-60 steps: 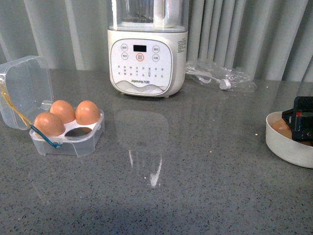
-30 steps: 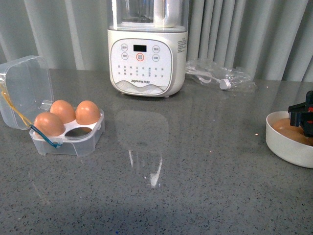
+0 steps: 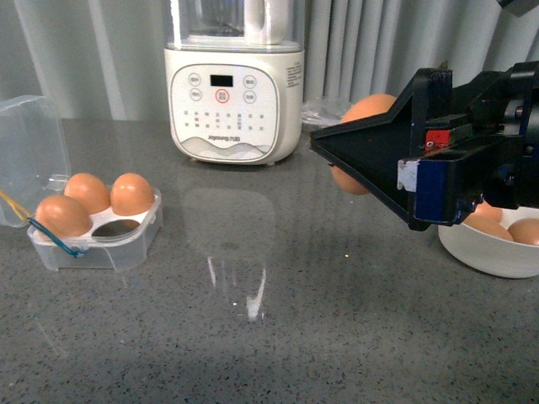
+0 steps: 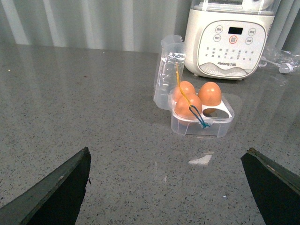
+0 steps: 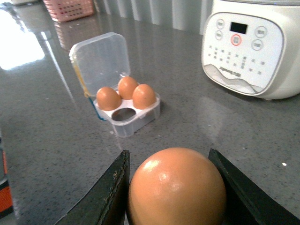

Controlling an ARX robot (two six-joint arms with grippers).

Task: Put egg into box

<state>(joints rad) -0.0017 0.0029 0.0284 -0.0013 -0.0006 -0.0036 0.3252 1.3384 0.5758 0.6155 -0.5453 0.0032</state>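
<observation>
The right gripper (image 5: 169,157) has its black jaws clamped on either side of the smooth orange-brown egg (image 5: 176,187). The egg hangs in the air above the grey speckled stone countertop (image 3: 278,337), well apart from the small clear plastic four-cup egg box (image 3: 97,246) at the far left of the front view. The hold is on two curved, slick flanks only, so the likeliest failure, I judge, is the egg sliding out on the way across and cracking on the counter. Squeezing harder to prevent that risks crushing the shell. Three cups hold like-looking eggs (image 3: 130,192) and only the front right cup (image 3: 118,225) is free, so a descent slightly off line could knock the carried egg against a neighbour or the rim. The box looks light and could skid under a sideways push. Its open hinged lid (image 3: 29,151) and the yellow and blue cords (image 3: 55,238) at the front left corner could snag a jaw. The left gripper (image 4: 167,154) hangs with jaws wide apart and empty, not steadying the box.
</observation>
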